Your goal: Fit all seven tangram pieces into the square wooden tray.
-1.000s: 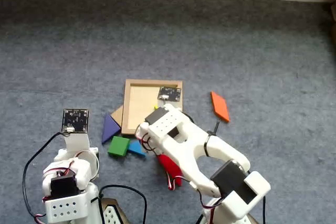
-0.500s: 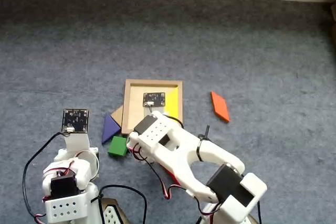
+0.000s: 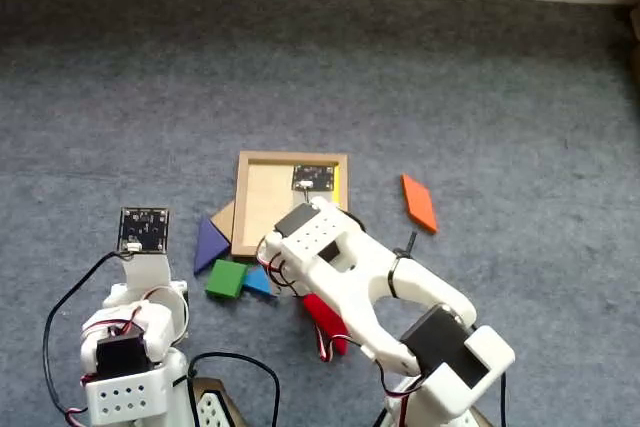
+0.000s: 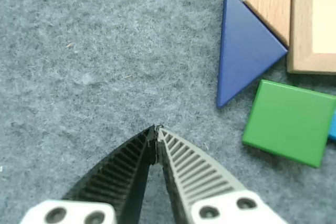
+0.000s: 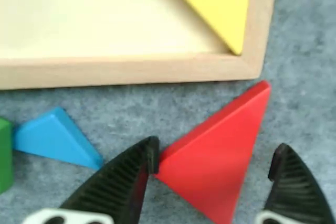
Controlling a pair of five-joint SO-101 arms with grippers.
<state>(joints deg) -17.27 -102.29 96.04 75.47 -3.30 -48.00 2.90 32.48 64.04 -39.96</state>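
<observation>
Both of my hands are over the grey bench [image 3: 480,97], on the near side of the tray [image 3: 241,209]. My right hand [image 5: 215,151] is spread wide astride the red triangle [image 5: 220,166]. One black finger [image 5: 128,179] touches the triangle's edge and the other stands apart from it on the opposite side, so nothing is gripped. The red triangle lies flat just outside the tray's near rim, with one tip close to the tray's right near corner. My left hand [image 4: 156,129] is clenched, its toothed fingertips pressed together with nothing between them. It sits above the bench, left of the tray.

Also along the tray's near rim, left of the red triangle, lies the light blue triangle [image 5: 55,139]. Just beside that, farther from the tray's right corner, is the green square [image 4: 289,121]. The dark blue triangle [image 4: 244,51] lies by the tray's left rim, and the wood-coloured triangle [image 4: 273,3] is wedged between it and the rim. Inside the tray, the yellow triangle [image 5: 212,1] lies flat in the right near corner, against the rim. Right of the tray, well apart from it, lies the orange parallelogram [image 3: 419,202].
</observation>
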